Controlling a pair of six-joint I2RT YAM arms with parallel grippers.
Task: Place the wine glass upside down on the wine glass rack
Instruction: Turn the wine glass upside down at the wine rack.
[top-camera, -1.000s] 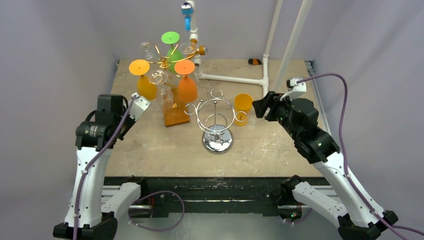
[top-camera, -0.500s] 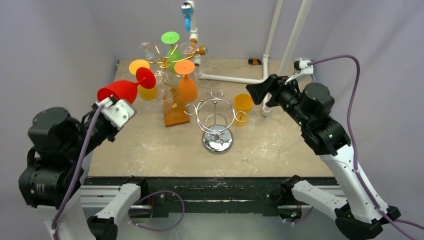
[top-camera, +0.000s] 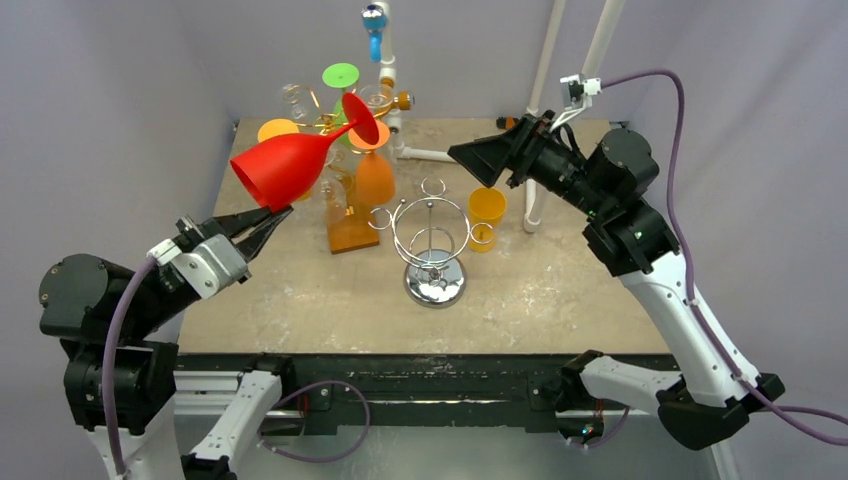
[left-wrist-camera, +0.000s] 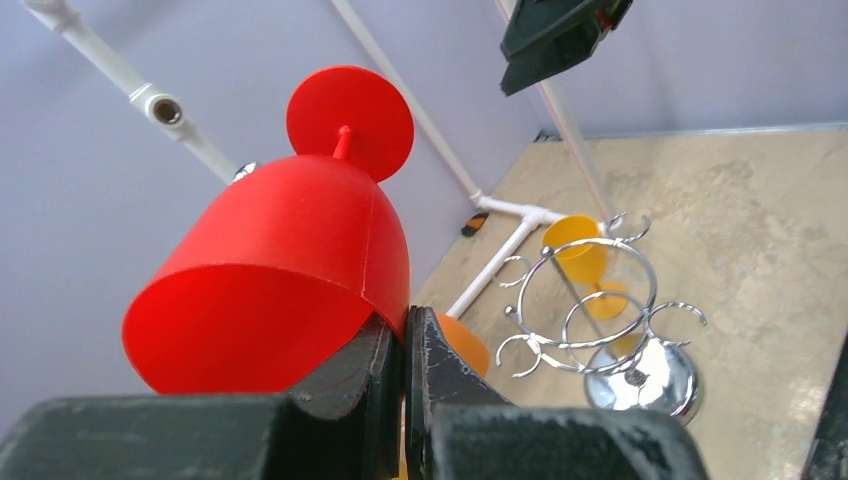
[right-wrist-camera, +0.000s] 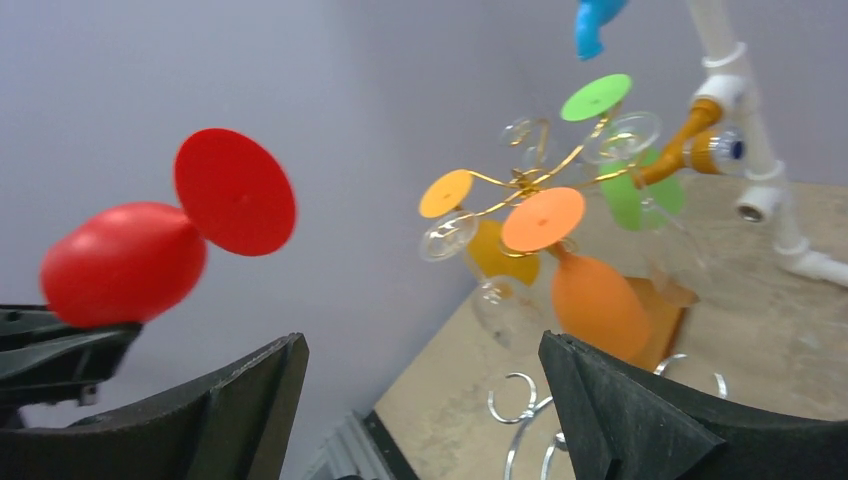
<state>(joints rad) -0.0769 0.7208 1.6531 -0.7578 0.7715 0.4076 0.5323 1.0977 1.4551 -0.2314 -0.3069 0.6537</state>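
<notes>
Left tool (top-camera: 266, 219) pinching red wine glass (top-camera: 285, 168) rim — aloft, tilted

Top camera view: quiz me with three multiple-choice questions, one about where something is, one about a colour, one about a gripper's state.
1. Where is the red wine glass? A lying on the table; B aloft, held by the left gripper; C hanging on the gold rack.
2. What colour is the glass standing beside the chrome rack? A blue; B orange; C black.
3. The right gripper is: A open, empty; B shut on a glass; C shut on a rack.
Answers: B, the gripper clamps its rim; B, orange bowl and foot; A, jaws spread, nothing between.
</notes>
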